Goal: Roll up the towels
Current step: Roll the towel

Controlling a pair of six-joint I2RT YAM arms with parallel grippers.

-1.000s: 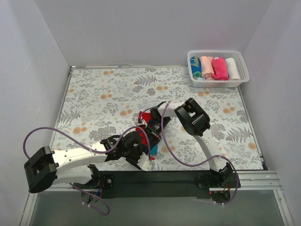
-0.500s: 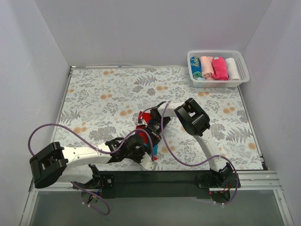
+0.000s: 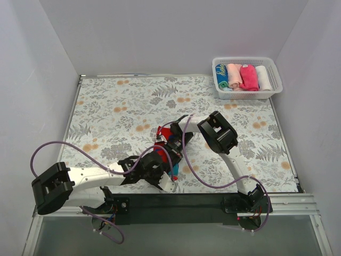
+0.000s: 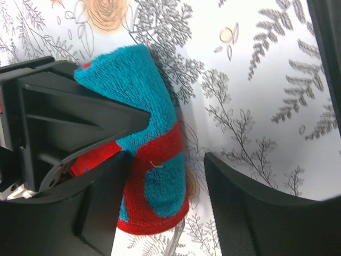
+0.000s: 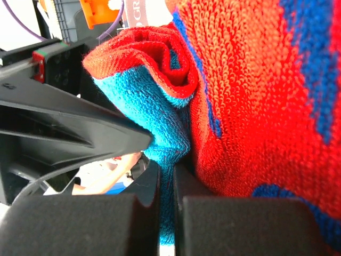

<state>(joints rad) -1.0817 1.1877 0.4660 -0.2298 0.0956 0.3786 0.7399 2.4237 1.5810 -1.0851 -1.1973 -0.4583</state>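
Red terry with blue marks and a teal underside, the towel [image 3: 159, 145] lies half rolled on the floral table cloth [image 3: 117, 106] near the near edge, between the two grippers. The roll's long axis runs from the near edge away toward the far side, slightly slanted.

The right gripper [image 5: 166, 176] is clenched on a teal fold at one end of the roll. The left gripper [image 4: 166, 160] straddles the same, nearer end with its jaws apart. One finger touches the cloth, and table cloth shows between the roll and the other finger. The left arm is the nearer one, so any further turning of the roll probably falls to it.

Compared with a second ago, the left wrist sits a little further right, closer over the roll. The right arm and the white basket [image 3: 277, 88] of rolled towels have not shifted.
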